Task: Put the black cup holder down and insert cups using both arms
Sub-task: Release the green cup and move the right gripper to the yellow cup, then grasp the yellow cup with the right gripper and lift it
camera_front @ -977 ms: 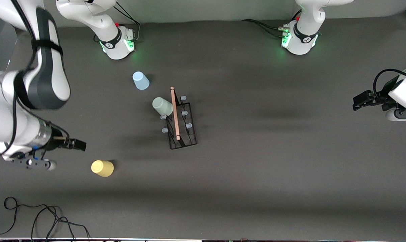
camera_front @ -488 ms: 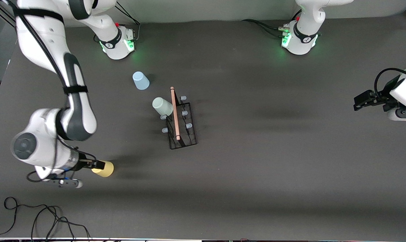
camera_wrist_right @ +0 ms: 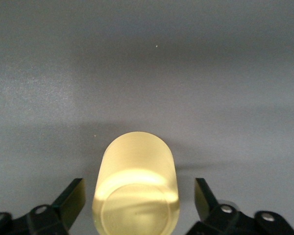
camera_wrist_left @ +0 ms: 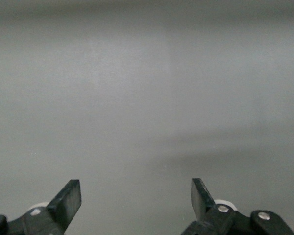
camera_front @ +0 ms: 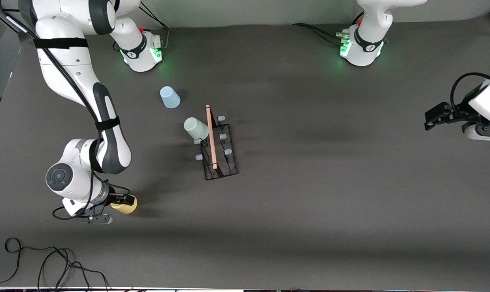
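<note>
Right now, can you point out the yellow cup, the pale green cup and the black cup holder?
yellow cup [camera_wrist_right: 136, 188]: right wrist view, on its side wall.
pale green cup [camera_front: 195, 128]: front view, on its side.
black cup holder [camera_front: 210, 136]: front view, on the wooden handle rod.

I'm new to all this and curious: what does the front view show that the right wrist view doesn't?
Only the front view shows the black cup holder with the pale green cup on it, the light blue cup and the waiting left gripper. Only the right wrist view shows the right gripper open, fingers either side of the yellow cup. Both show that cup on the table.
</note>
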### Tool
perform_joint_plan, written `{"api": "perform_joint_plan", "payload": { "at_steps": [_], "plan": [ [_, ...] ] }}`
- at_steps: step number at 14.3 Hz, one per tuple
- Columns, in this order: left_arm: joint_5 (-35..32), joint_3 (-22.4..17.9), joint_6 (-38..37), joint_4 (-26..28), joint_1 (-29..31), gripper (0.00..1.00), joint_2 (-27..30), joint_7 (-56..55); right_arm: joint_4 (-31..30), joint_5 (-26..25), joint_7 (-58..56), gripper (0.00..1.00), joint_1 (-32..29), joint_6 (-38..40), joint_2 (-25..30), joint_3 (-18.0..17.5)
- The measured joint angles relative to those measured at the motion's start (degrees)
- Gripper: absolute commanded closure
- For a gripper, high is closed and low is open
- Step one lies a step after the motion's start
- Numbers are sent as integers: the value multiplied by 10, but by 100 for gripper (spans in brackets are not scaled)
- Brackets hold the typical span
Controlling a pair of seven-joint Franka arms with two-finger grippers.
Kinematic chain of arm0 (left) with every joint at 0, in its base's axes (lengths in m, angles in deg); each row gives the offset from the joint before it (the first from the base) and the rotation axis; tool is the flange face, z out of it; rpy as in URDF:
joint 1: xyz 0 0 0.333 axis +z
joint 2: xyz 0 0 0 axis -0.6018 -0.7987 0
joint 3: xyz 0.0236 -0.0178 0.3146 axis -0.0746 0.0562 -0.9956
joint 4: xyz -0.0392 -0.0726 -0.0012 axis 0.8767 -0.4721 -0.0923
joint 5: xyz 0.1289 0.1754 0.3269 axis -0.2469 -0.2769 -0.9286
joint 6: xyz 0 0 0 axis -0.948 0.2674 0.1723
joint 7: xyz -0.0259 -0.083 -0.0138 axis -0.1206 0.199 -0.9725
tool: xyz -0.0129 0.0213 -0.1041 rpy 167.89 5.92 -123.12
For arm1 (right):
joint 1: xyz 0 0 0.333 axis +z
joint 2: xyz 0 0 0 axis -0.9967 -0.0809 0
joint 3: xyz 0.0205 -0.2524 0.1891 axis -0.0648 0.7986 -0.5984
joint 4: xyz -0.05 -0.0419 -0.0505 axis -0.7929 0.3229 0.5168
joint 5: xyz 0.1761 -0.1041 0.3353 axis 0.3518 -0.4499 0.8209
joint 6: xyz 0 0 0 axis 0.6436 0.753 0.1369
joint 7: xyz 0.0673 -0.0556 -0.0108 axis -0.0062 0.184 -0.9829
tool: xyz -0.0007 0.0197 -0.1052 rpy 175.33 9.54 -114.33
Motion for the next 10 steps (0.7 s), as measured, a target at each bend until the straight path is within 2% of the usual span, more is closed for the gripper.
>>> {"api": "perform_joint_plan", "payload": {
  "at_steps": [3, 4, 5, 10],
  "plan": [
    [0, 2, -28, -21, -2, 0, 0, 0, 4, 7, -19, 88, 0, 2, 3, 0],
    [0, 2, -29, -22, -2, 0, 0, 0, 10, 7, -19, 94, 0, 12, 9, 1],
    [0, 2, -30, -22, -2, 0, 0, 0, 20, 7, -20, 96, 0, 38, 19, 1],
    [0, 1, -30, -22, -1, 0, -1, 0, 106, -17, -19, 100, 1, 298, 136, 15]
  ]
}}
